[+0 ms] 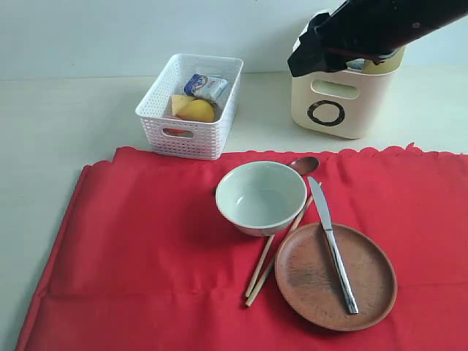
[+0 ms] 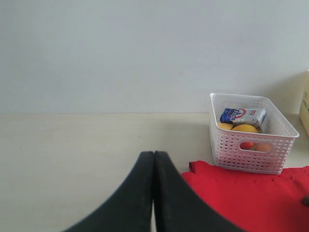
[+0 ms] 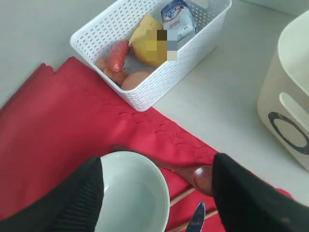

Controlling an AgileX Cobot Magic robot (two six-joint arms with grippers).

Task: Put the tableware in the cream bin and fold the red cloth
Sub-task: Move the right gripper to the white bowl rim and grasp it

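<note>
Basket [image 1: 183, 139] beside cream bin [image 1: 336, 110]; left end effector [image 2: 153, 157] closed, empty; right end effector [image 3: 157, 193] part open, empty.

I see free room over the red cloth's [image 1: 131, 241] left half; the bowl [image 1: 260, 196] and plate [image 1: 314, 281] crowd the middle. A gap runs between the white basket [image 1: 190, 110] and the cream bin [image 1: 336, 102], whose mouth my right arm [image 1: 380, 25] seems to cover.
</note>
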